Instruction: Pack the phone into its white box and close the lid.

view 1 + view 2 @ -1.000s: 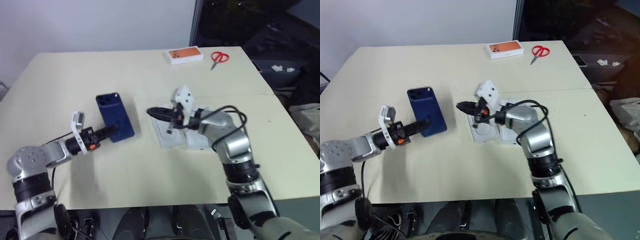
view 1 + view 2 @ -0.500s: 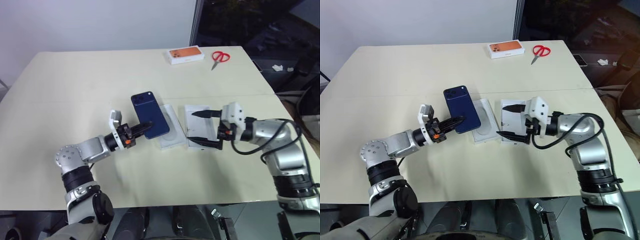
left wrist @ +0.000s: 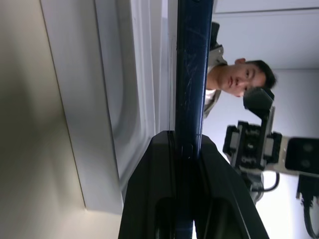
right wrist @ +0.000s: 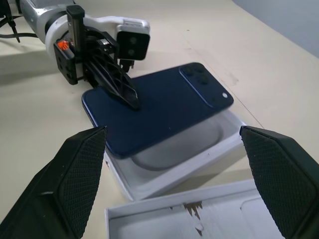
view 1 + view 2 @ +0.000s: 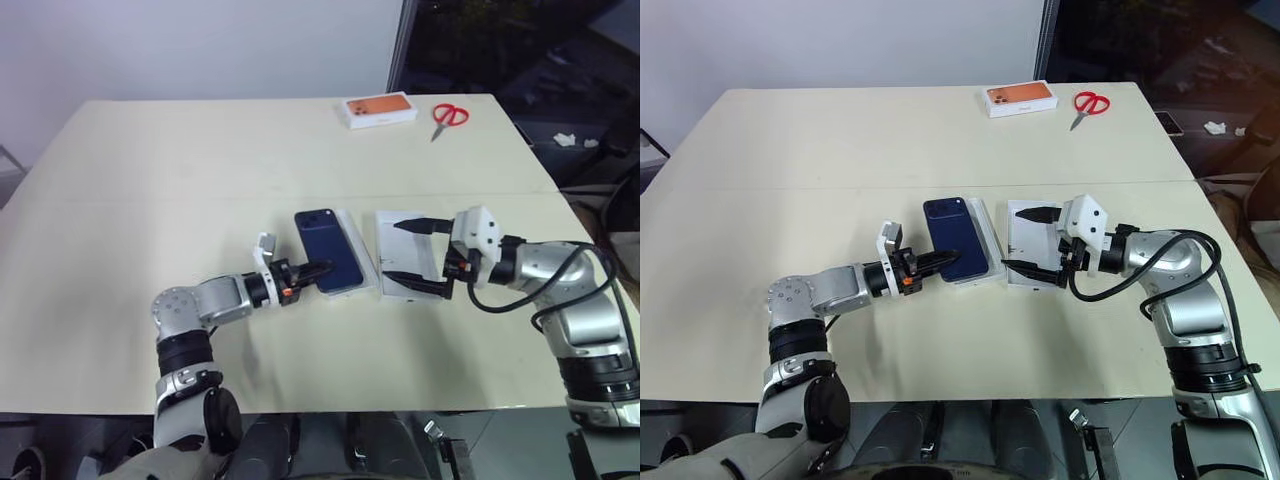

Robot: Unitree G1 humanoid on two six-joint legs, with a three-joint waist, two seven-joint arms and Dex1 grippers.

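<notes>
The dark blue phone (image 5: 330, 250) hangs flat just above a white insert (image 4: 199, 144) with an oval recess, its camera cluster at the far end. My left gripper (image 5: 312, 270) is shut on the phone's left long edge; in the left wrist view its fingers (image 3: 164, 164) clamp the thin dark edge. Right of the insert lies the white box's lid, an open shallow tray whose floor (image 4: 224, 214) has brown flecks. My right gripper (image 5: 412, 255) is open wide over that tray, holding nothing and pointing toward the phone.
At the table's far edge lie an orange-topped white box (image 5: 380, 108) and red scissors (image 5: 450, 114). The cream table (image 5: 150, 180) stretches bare to the left. A person (image 3: 234, 79) shows beyond the phone in the left wrist view.
My left gripper carried the phone rightward from the bare table to above the insert. My right gripper drew back to the right off the insert and opened wide. The camera also shifted.
</notes>
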